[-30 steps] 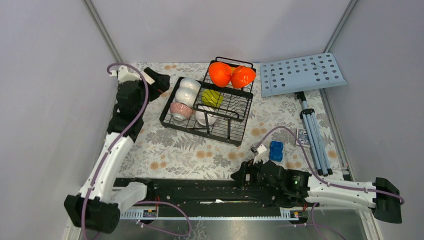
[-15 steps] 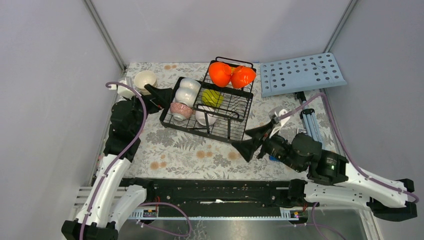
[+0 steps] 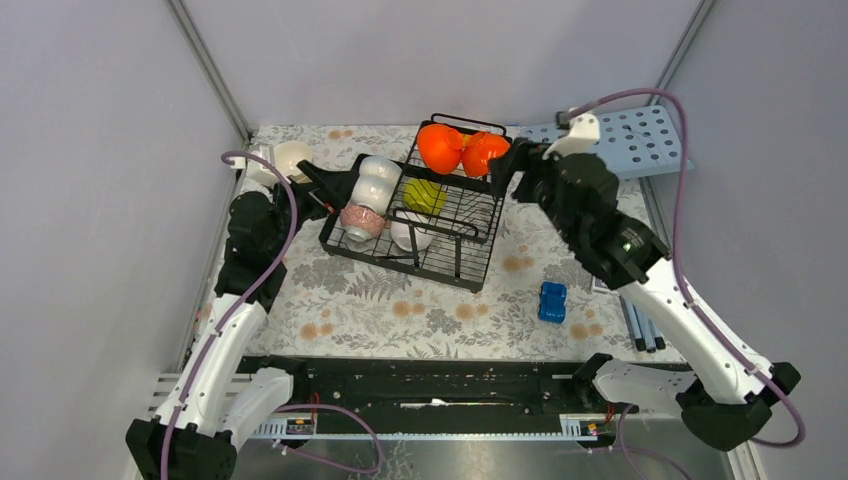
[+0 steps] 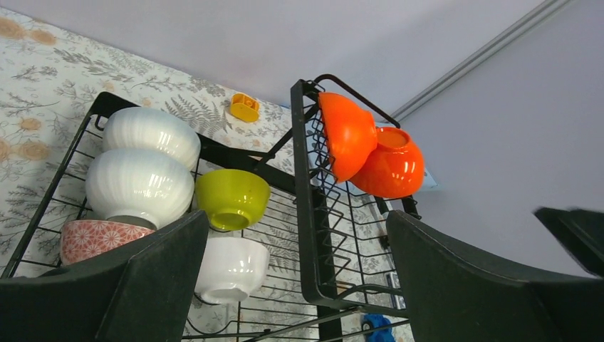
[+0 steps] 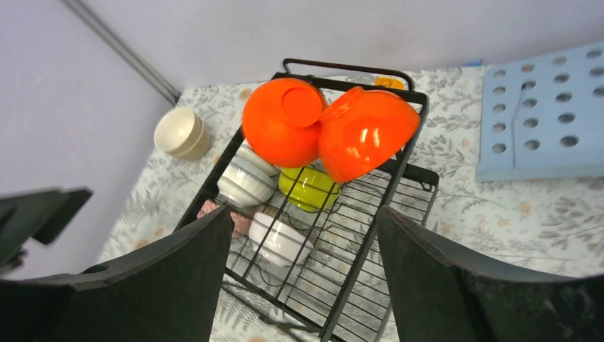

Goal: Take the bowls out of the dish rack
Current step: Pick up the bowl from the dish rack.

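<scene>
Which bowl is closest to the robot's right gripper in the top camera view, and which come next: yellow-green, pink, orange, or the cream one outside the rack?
1. Orange bowls, right beside the right gripper, at the back of the rack.
2. Yellow-green bowl, rack middle.
3. Pink bowl, rack's left side.
4. Cream bowl, outside the rack, far left.

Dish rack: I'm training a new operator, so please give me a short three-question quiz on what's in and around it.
1. True or false: the yellow-green bowl sits in the rack.
2. Which one stands on the table, outside the rack? A pink bowl, B cream bowl, C white bowl.
3. How many orange bowls are there?

Key: 1 true; 2 B; 3 two.
</scene>
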`<state>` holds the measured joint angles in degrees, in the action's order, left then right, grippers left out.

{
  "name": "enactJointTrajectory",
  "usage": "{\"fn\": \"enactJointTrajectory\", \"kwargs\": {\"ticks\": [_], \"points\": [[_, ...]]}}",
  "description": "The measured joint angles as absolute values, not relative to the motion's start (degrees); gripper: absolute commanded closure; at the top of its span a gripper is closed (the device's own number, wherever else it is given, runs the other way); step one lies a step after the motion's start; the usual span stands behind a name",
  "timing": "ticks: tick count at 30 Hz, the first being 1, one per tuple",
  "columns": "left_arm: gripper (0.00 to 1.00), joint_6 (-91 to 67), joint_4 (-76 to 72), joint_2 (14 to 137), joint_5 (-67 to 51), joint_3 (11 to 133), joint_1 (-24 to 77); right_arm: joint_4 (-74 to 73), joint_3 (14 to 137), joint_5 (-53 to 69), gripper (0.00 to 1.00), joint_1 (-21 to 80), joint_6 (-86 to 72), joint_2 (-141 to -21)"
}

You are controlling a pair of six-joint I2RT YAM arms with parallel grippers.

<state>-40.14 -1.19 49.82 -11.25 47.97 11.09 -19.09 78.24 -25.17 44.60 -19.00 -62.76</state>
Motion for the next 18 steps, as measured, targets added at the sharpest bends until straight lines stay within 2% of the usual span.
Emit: {"fn": "enactJointTrajectory", "kwargs": {"ticks": [4, 8, 13, 18], "points": [[0.01, -40.6, -3.1, 48.1, -11.6, 45.9, 11.1, -14.1, 72.0, -14.6, 0.23, 28.1, -28.8, -61.8], [0.01, -40.6, -4.1, 45.3, -11.7, 41.6, 11.1, -1.5, 57.3, -3.6, 0.18, 15.3, -41.7, -58.5], [0.01, -40.9, -3.8, 43.6, -11.8, 38.2, 11.1, 13.7, 44.8, 7.7, 0.16, 8.7, -55.7, -59.8], [0.01, -41.0, -2.9, 42.9, -11.6, 38.0, 11.2, 30.3, 41.1, 13.7, 0.20, 7.7, -66.1, -64.4]]}}
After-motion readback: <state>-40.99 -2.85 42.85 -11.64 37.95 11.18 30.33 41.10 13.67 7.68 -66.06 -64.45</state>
